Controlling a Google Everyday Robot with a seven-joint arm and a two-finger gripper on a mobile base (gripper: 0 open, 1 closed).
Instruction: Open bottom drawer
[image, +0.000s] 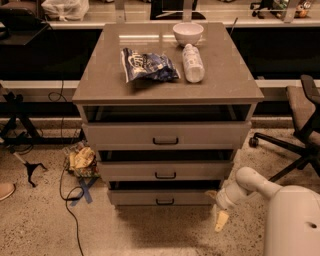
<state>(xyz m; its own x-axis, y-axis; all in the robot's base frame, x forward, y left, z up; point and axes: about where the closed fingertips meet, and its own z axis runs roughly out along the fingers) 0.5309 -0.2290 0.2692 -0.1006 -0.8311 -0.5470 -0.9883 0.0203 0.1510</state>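
The bottom drawer (162, 198) is the lowest of three grey-taupe fronts on the cabinet, with a small dark bar handle (164, 202) at its centre. It stands slightly out, with a dark gap above it. My gripper (218, 214) hangs at the end of my white arm (252, 184), low by the cabinet's front right corner. It points down toward the floor, to the right of the bottom drawer's front and apart from the handle.
The middle drawer (165, 170) and top drawer (166, 135) also stand slightly out. On the cabinet top lie a chip bag (147, 65), a white bottle (193, 62) and a white bowl (188, 33). A crumpled bag and cables (81, 162) lie at the left; an office chair (300, 125) stands at the right.
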